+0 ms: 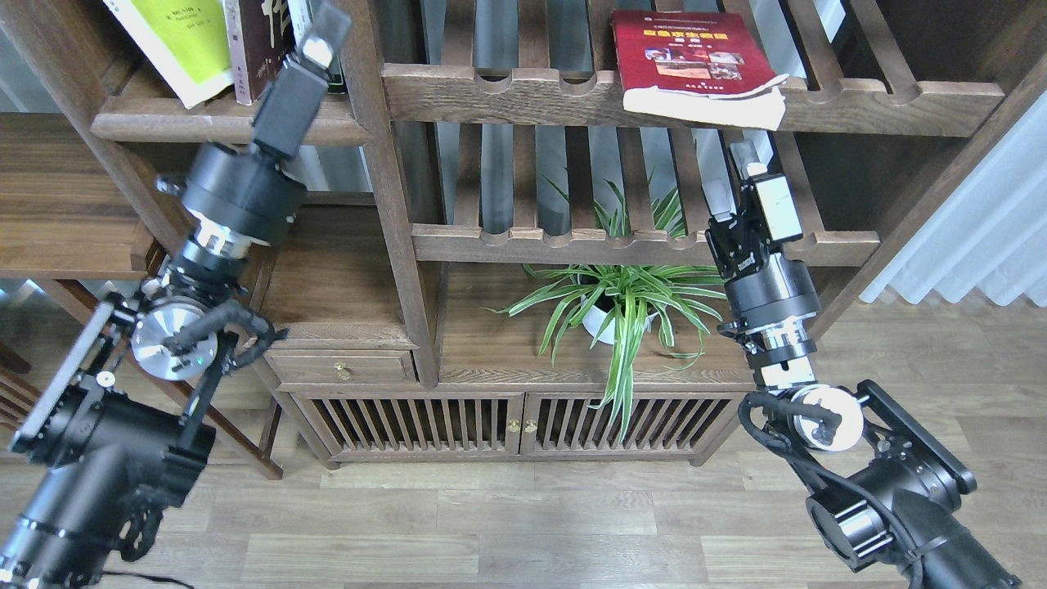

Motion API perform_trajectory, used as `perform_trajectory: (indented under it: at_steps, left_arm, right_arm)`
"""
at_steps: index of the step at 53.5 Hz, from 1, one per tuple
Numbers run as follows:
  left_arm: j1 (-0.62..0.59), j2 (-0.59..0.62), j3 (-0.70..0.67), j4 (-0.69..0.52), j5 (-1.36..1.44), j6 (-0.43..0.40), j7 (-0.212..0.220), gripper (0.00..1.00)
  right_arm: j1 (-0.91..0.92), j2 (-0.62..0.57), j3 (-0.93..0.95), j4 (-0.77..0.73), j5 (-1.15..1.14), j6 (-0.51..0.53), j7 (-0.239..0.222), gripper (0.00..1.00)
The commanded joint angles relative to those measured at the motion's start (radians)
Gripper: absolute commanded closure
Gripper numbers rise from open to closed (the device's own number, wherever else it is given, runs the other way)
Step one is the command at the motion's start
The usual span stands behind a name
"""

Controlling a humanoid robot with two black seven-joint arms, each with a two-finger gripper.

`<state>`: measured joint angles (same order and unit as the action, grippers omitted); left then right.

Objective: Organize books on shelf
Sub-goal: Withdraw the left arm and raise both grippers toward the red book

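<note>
Red paperback [694,51]: one, flat on the upper slatted rack [900,98], its page edge overhanging the front rail. Judged floppy and fairly light; best pinched at that overhang, near the spine.

Yellow-green paperback [181,41]: one, leaning. Maroon paperback [255,45]: one, upright. Both on the solid shelf [164,127].

Thin books: two, partly hidden.

Left end effector [315,37]: at the thin books; opening cannot be told.

Right end effector [732,176]: below the red paperback, fingers apart, empty.
</note>
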<state>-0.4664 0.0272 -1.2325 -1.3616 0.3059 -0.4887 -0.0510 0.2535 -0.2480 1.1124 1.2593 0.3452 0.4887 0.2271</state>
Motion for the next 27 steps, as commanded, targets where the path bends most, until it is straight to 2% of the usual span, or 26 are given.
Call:
perform_trajectory:
  at_steps: [1,7,27]
  left_arm:
    - [0.008,-0.009,0.039,0.018,-0.001,0.000,-0.010,0.04]
    - [0.009,-0.013,0.054,0.036,-0.002,0.000,0.002,0.04]
    - [0.009,-0.013,0.130,0.049,-0.025,0.000,0.003,0.04]
  right_arm:
    - [0.016,-0.001,0.007,0.009,-0.002,0.000,0.000,0.03]
    - [0.059,0.003,0.009,0.009,-0.003,0.000,0.000,0.03]
    - [0.107,0.009,0.001,0.008,-0.005,0.000,0.000,0.03]
